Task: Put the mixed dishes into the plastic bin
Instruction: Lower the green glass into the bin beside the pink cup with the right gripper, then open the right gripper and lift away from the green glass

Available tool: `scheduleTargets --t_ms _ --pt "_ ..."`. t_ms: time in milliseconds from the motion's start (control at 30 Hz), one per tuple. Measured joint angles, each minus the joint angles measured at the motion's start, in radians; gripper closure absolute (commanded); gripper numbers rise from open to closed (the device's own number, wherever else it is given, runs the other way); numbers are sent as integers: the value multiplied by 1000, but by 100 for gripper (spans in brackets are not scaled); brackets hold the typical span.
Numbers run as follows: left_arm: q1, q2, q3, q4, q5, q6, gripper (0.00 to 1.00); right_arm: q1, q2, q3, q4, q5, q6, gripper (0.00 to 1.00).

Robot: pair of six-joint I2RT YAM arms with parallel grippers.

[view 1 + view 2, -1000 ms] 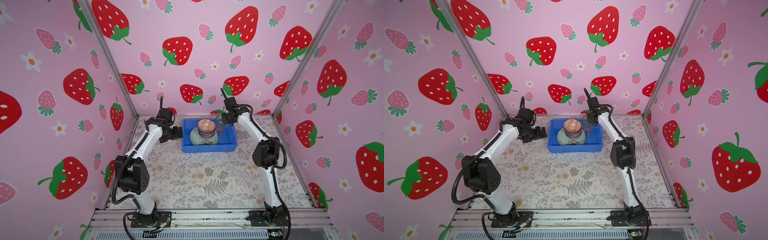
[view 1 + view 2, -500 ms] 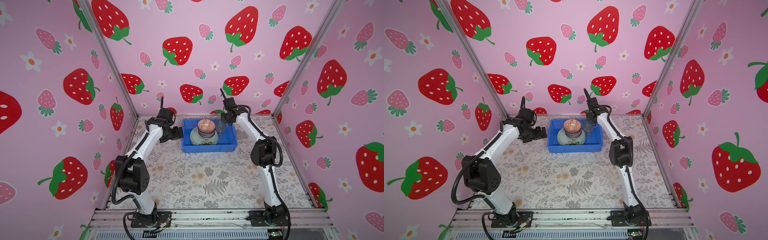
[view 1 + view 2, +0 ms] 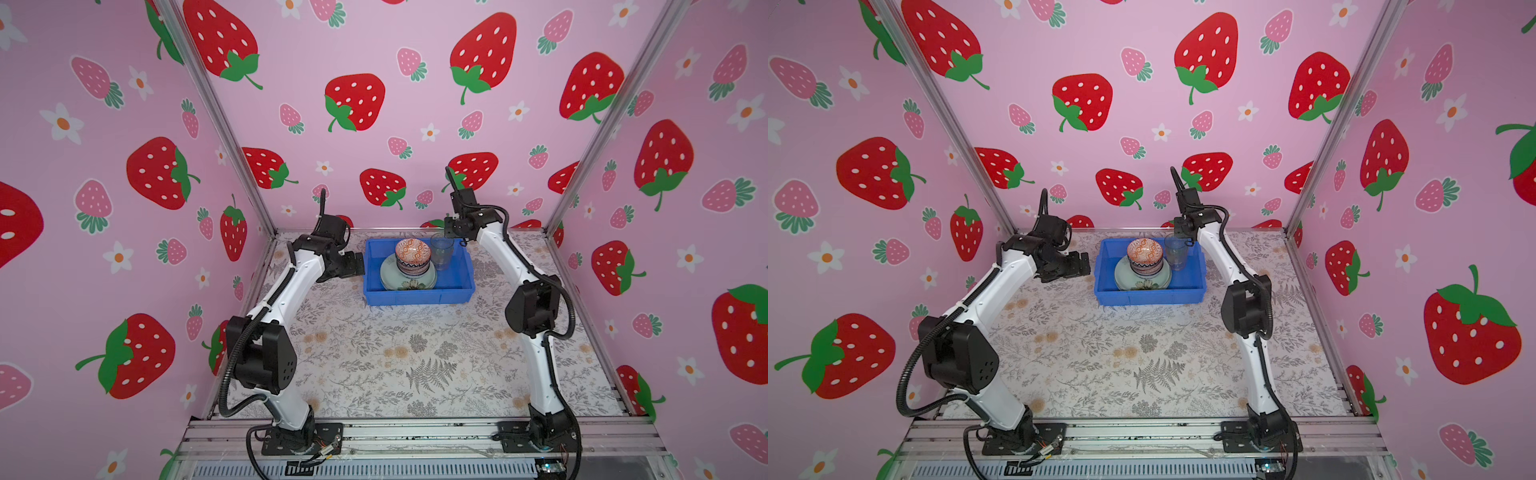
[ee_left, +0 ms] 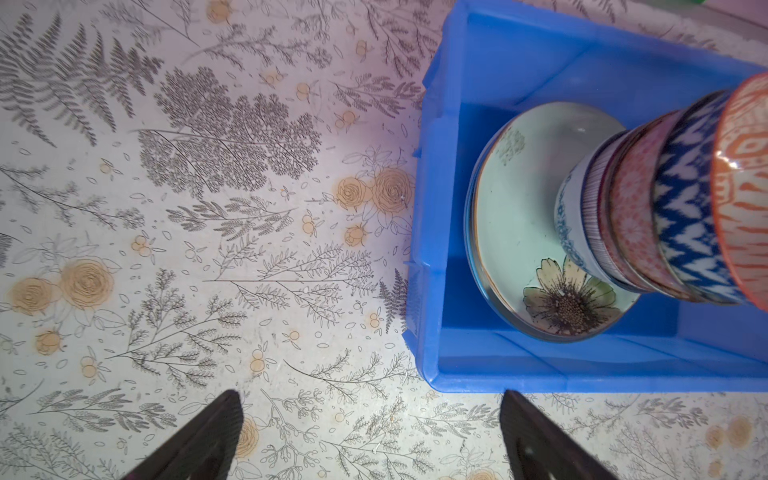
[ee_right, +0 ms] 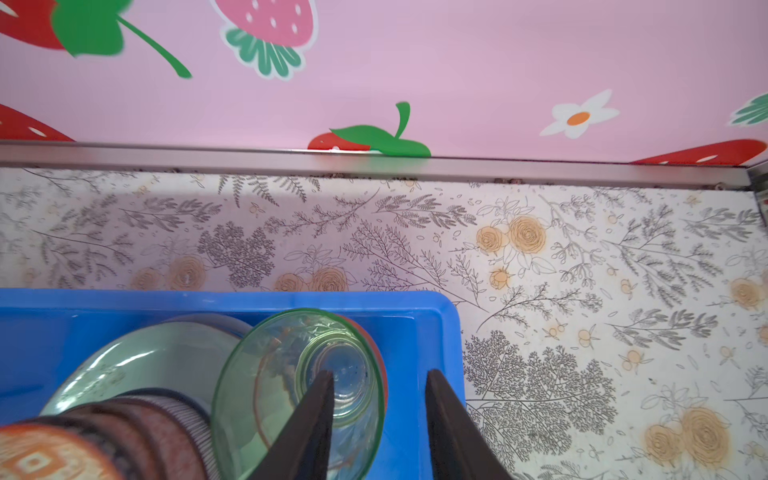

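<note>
- In both top views: glass tumbler (image 3: 441, 250) upright inside blue bin (image 3: 415, 297), just beside bowl stack (image 3: 412, 257).
- Left wrist view: left tool (image 4: 369, 395) wide open above tabletop (image 4: 208, 208), outside bin; keep it clear.
- Right wrist view: right tool (image 5: 379, 374) released, parted astride tumbler's wall; lift straight up, avoid tipping it.

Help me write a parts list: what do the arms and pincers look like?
The left arm and right arm match: white tubular links, bulky black joint housings, black base plates on a silver rail, and a black ribbed cable hose looping along each. The left pincer and right pincer each have two dark, tapering fingers.
</note>
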Motion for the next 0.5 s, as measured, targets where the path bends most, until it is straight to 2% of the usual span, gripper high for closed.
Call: scheduleTargets --t_ms 200,400,433,500 --pt "43 -117 -78 94 -19 35 1 0 -139 -1 11 -7 -32 47" --pt "81 -195 -185 208 -5 62 1 -13 -265 -58 16 -21 -82 30" --pt "83 -201 -199 227 -1 67 1 -20 -288 -86 18 -29 -93 25" --pt "84 -205 -221 258 13 74 1 -36 -338 -159 27 -44 -113 2"
